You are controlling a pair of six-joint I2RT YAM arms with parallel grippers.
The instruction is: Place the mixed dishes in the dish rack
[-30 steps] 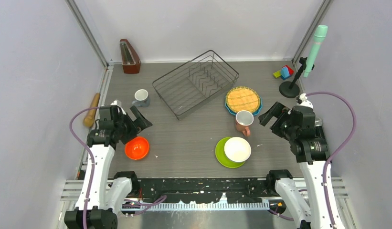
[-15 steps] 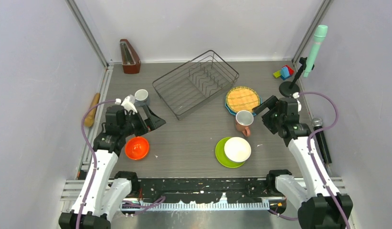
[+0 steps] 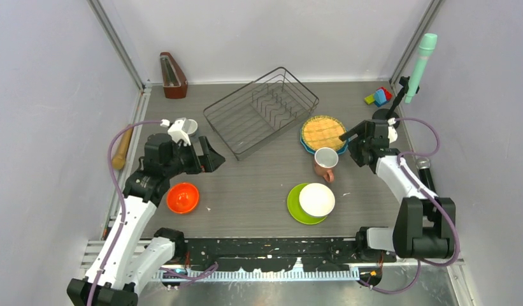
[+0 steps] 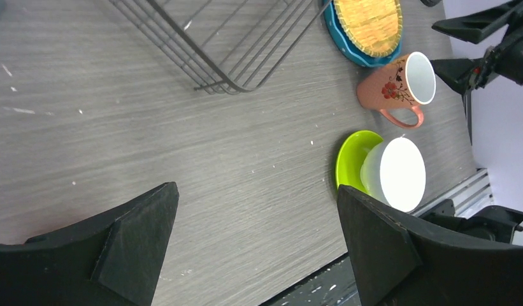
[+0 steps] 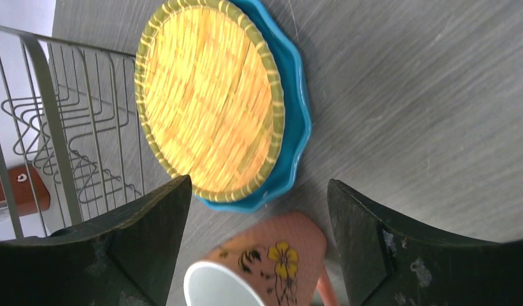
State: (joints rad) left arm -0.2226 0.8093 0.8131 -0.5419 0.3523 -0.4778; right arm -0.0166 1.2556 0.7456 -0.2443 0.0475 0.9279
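Observation:
The wire dish rack stands empty at the back centre. The round yellow woven plate lies on the teal-blue plate right of it. The salmon-pink mug stands upright in front of them. The white bowl sits on the lime green plate. The orange bowl is at the near left. The grey-blue mug is partly hidden behind my left arm. My left gripper is open and empty over bare table. My right gripper is open and empty, just above the pink mug and the stacked plates.
A wooden metronome stands at the back left. Toy blocks and a stand with a teal microphone are at the back right. A wooden roller lies along the left edge.
Both arms have reached forward. My left gripper moved right, away from the orange bowl. My right gripper moved back and left, toward the pink mug and stacked plates.

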